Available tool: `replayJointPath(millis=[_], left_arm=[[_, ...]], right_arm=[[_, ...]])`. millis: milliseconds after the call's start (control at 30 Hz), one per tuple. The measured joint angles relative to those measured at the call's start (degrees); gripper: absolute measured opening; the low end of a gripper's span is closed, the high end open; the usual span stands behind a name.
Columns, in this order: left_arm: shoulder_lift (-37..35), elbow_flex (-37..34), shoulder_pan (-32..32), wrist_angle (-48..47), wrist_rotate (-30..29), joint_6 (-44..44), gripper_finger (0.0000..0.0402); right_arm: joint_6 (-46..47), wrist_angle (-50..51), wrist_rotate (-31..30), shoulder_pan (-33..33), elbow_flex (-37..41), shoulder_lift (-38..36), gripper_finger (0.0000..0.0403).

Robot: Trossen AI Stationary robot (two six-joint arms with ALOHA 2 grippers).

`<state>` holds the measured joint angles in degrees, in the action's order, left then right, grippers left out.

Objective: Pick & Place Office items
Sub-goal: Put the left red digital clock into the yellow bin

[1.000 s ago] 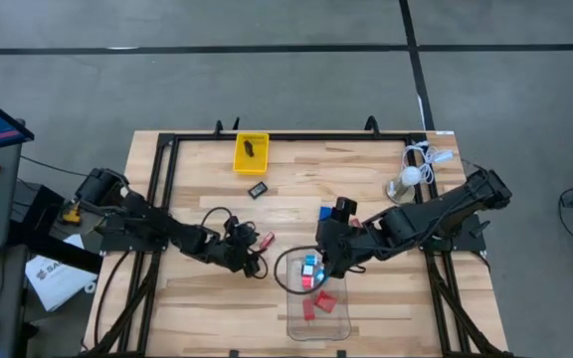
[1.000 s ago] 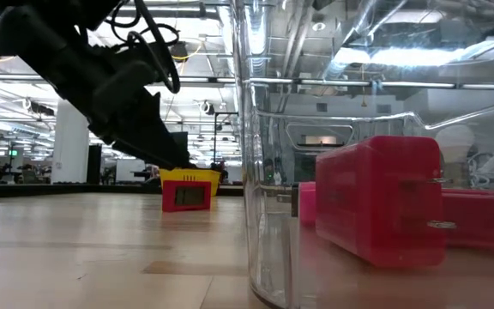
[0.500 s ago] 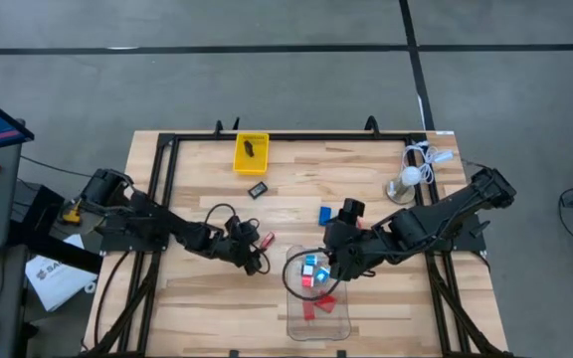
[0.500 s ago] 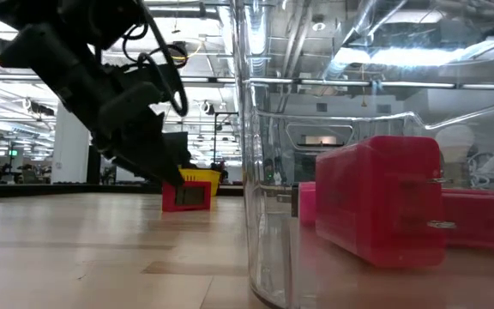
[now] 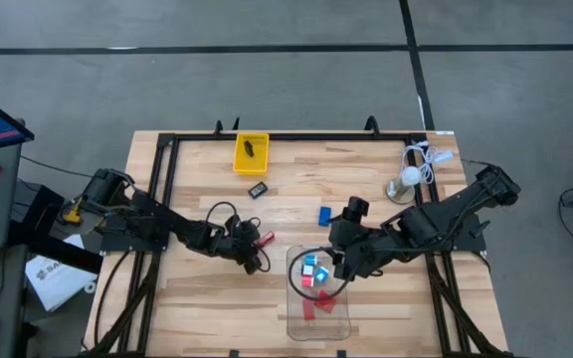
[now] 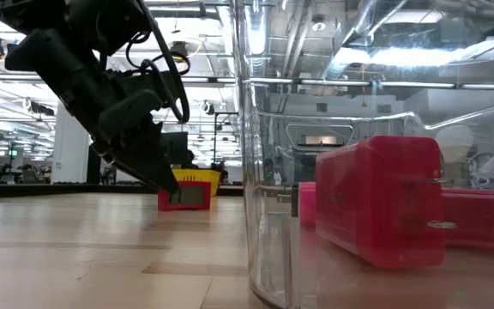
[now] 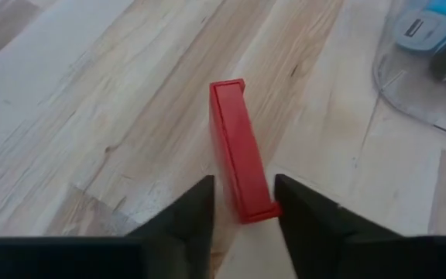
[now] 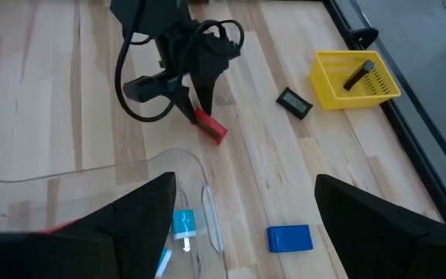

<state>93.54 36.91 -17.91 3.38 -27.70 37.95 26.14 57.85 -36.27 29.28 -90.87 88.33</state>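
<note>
Red block lies on the wood table, just left of the clear plastic bin.

High view: left gripper is down at the red block, arm reaching in from the table's left edge. Right gripper hangs over the bin's far rim. In the bin: red pieces and white-and-cyan bits. A blue block sits on the table just beyond the bin. A black rectangle with a pale label lies farther back, near the yellow tray, which holds a small dark item. White round lamp-like object with cable is at the far right.

Low view: left gripper is angled down, tips at the red block on the tabletop; yellow tray right behind it. Bin wall fills the near field, a big red block inside.

Left wrist: the two fingers straddle the near end of the red block, close on both sides; can't tell for sure if both pads touch. Block still flat on the wood. Bin corner with a cyan bit is beyond.

Right wrist: jaws spread wide, nothing between them. Past them: bin rim, cyan bit, blue block, left gripper at the red block, labelled black rectangle, yellow tray.
</note>
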Motion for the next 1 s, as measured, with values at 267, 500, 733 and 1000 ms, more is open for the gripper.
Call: replayJointPath(millis=[267,500,733,1000], left_arm=[[-2.6,0.0,0.6,-0.1,-0.4,-3.0,0.0055],[-14.2,0.0,6.0,-0.5,-2.6,-10.4,0.0055],[-27.8,0.0,19.8,-10.7,-1.5,-16.3,0.0055],[-30.3,0.0,40.3,-14.2,14.5,-19.2,0.0055]], right_arm=[[0.3,0.4,0.0,0.0,0.0,0.0,0.0302],[0.5,2.0,-1.3,0.0,0.0,0.0,0.0302],[2.0,4.1,-1.5,-0.1,0.0,0.0,0.0302],[2.0,4.7,-1.9,-0.8,0.0,0.0,0.0302]])
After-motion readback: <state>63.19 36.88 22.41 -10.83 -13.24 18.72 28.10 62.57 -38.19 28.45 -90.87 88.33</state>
